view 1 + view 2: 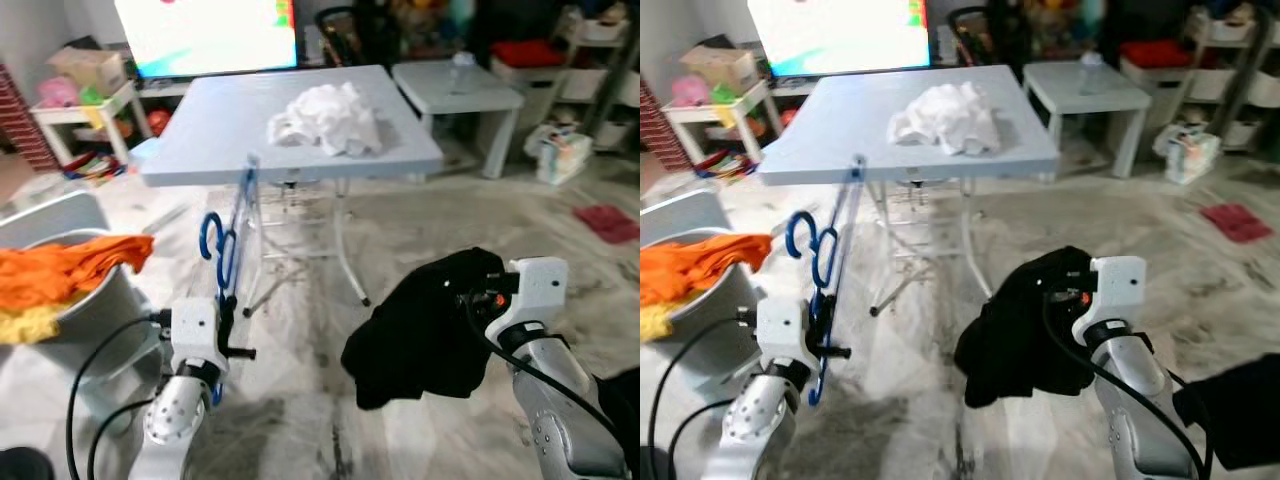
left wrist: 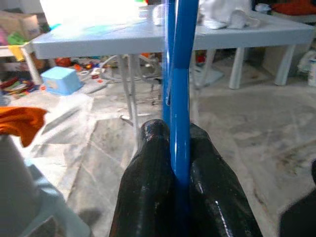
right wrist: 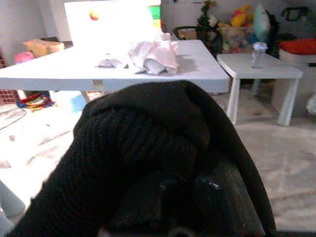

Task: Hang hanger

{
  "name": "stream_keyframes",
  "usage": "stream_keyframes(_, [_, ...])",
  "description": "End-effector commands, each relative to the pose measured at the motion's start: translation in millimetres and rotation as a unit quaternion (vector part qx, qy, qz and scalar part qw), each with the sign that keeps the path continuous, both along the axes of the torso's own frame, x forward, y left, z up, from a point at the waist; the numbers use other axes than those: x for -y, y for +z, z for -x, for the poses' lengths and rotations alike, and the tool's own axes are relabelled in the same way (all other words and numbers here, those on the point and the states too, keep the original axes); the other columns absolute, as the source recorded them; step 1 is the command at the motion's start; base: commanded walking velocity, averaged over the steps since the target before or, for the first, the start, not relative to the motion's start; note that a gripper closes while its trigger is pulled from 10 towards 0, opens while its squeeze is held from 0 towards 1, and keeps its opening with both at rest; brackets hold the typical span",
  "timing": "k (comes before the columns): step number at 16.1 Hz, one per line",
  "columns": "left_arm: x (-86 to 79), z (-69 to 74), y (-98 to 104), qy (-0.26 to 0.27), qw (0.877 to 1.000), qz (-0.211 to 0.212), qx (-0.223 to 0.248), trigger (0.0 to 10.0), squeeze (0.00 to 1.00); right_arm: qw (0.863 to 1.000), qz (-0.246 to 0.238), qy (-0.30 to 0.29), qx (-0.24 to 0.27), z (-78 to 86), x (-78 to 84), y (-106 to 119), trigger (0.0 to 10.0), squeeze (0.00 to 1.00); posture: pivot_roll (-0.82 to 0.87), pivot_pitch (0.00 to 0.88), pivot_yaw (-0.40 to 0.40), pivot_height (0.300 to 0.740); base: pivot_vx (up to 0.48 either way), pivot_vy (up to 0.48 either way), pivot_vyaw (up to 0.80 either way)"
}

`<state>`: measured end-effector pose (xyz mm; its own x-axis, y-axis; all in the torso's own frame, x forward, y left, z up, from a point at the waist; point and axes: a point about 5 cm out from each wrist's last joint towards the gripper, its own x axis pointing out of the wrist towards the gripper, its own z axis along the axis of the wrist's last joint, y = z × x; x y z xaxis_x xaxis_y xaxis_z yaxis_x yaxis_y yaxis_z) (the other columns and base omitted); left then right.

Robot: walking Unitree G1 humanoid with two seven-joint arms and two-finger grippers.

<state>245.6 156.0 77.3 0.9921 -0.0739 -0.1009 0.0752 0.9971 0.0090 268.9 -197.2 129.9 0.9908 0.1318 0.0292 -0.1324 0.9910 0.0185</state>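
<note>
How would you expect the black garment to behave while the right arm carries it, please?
The black garment droops in folds below the right gripper, so it is probably floppy and light. Its knit looks grippy, so slipping seems unlikely, though loose cloth may swing or snag.

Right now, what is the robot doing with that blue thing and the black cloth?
The robot stands on the marble floor facing a light blue folding table. Its left gripper is shut on a blue hanger, held upright in front of the table's edge. Its right gripper holds a black garment that droops down over it. The garment is not on the hanger yet. A heap of white cloth lies on the table, and a tub with orange clothes sits at the robot's left.
</note>
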Motion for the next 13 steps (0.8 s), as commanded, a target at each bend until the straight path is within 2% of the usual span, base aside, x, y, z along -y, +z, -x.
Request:
stream_keyframes(1, [-8.9,-1.9,3.1,0.012,1.0,-0.006,0.005,10.0,0.0,1.0,-0.008,0.012,0.02,-3.7,-7.0,7.8,10.0,0.0,0.01,0.0,0.013,0.74,0.289,0.0,0.0])
stream_keyframes(13, [-3.1,1.7,-1.2,0.011,1.0,0.007,-0.002,10.0,0.0,0.999,-0.002,0.032,0.024,-3.3,-14.3,7.6,10.0,0.0,0.0,0.0,0.004,0.74,0.325,0.0,0.0])
